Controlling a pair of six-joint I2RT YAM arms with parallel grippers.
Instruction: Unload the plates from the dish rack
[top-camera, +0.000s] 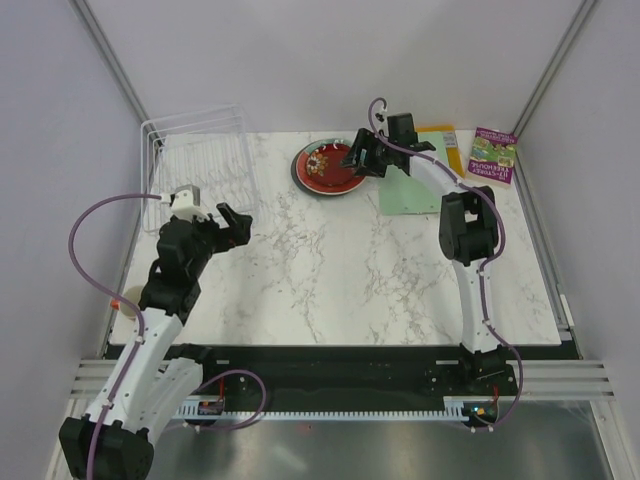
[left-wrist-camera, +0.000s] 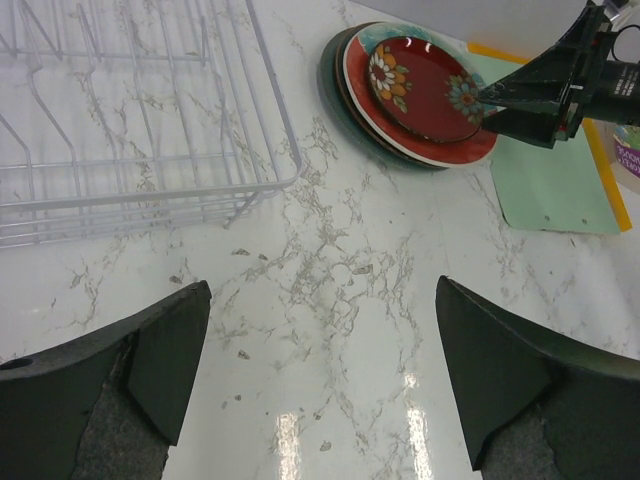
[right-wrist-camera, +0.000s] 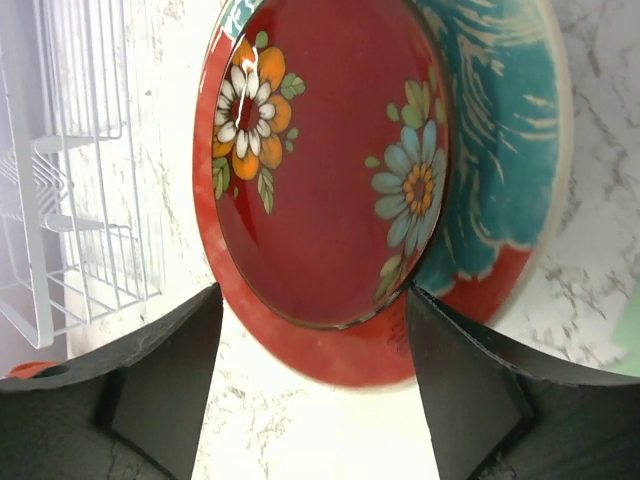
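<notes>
Since the dish rack holds nothing and the plates lie stacked on the table, unloading seems done; right gripper and left gripper both stand released, empty

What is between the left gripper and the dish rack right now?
Nothing visible. Only bare marble table lies between the open left gripper and the near wall of the dish rack. No plates show in its slots; the plates sit stacked to the right, by the right gripper.
</notes>
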